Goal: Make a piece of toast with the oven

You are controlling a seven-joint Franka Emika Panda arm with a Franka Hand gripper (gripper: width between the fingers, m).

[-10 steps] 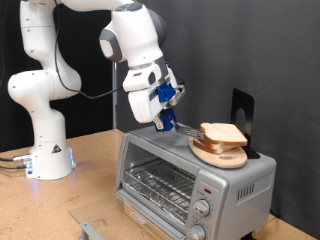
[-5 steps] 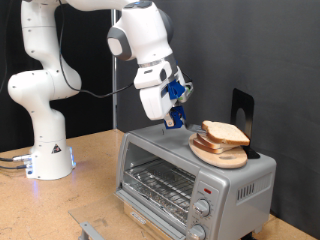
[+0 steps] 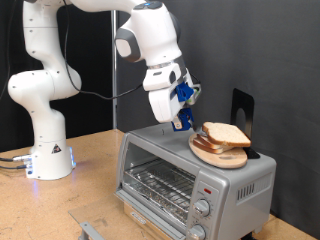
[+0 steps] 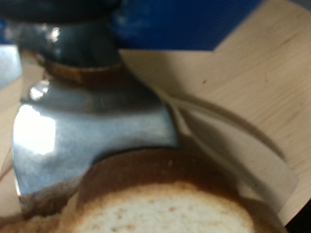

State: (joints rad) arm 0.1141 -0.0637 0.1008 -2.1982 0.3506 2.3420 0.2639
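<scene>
The silver oven (image 3: 170, 172) stands on the wooden table, and its wire rack shows through the front. On its top lies a round wooden board (image 3: 222, 156) with a stack of bread slices; the top one is the piece of toast (image 3: 226, 133). My gripper (image 3: 184, 121) hangs tilted just above the oven's top, right beside the stack on the exterior view's left and the spatula it holds touches the bread. In the wrist view the pale slice with its brown crust (image 4: 155, 208) fills the near field, very close and blurred. A metal spatula shows between the fingers.
A black upright object (image 3: 241, 112) stands behind the board on the oven's top. The arm's white base (image 3: 45, 150) is at the exterior view's left. A grey metal piece (image 3: 88, 229) lies on the table in front of the oven. The two knobs (image 3: 201, 217) are at the front right.
The gripper has moved steadily toward the exterior view's right, from over the oven's middle to right beside the bread stack. The top bread slice has shifted slightly to the right; the board has not moved.
</scene>
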